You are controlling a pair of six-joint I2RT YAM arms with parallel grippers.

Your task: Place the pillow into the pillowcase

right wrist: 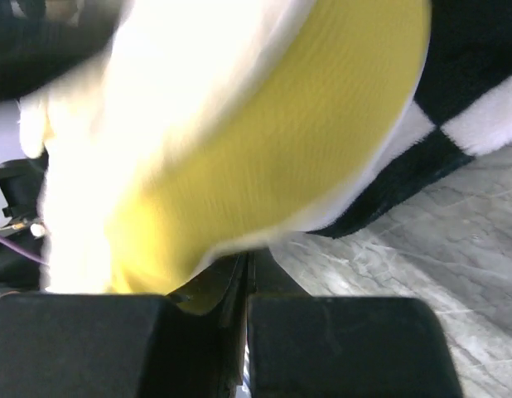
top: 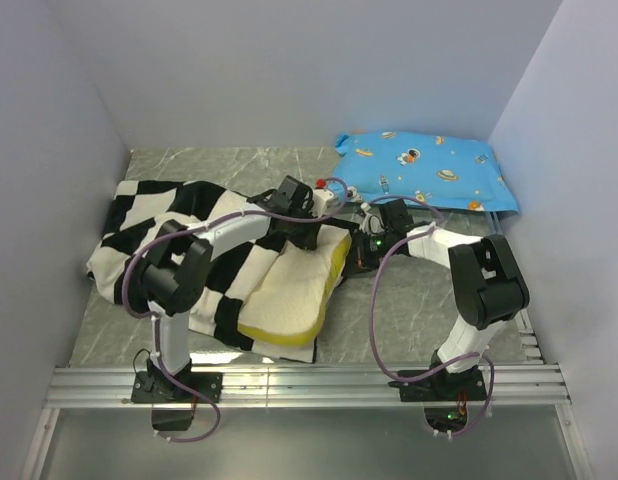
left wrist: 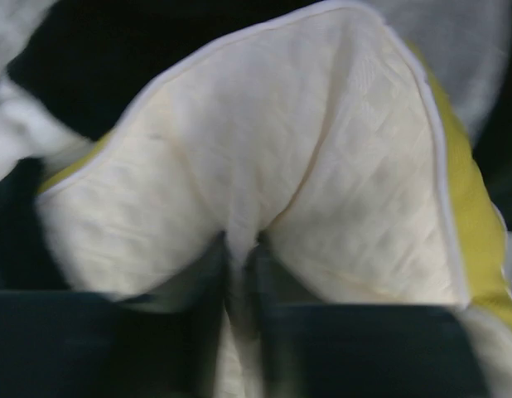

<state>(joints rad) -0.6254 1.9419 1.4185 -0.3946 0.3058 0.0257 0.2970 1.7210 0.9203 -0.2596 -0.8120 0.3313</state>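
The cream pillow (top: 294, 290) with its yellow edge lies partly on top of the black-and-white checkered pillowcase (top: 159, 215), which is spread at the left. My left gripper (top: 304, 232) is at the pillow's far end. In the left wrist view it (left wrist: 239, 265) is shut, pinching a fold of the cream pillow (left wrist: 306, 149), with dark pillowcase (left wrist: 115, 50) behind. My right gripper (top: 361, 250) is at the pillow's far right corner. In the right wrist view it (right wrist: 246, 274) is shut at the pillow's yellow edge (right wrist: 281, 141), beside the pillowcase (right wrist: 480, 116).
A blue cartoon-print pillow (top: 424, 170) lies at the back right, just behind the right gripper. White walls close in the left, back and right. A metal rail (top: 309, 385) runs along the near edge. Grey marble table (right wrist: 422, 265) shows under the pillow's corner.
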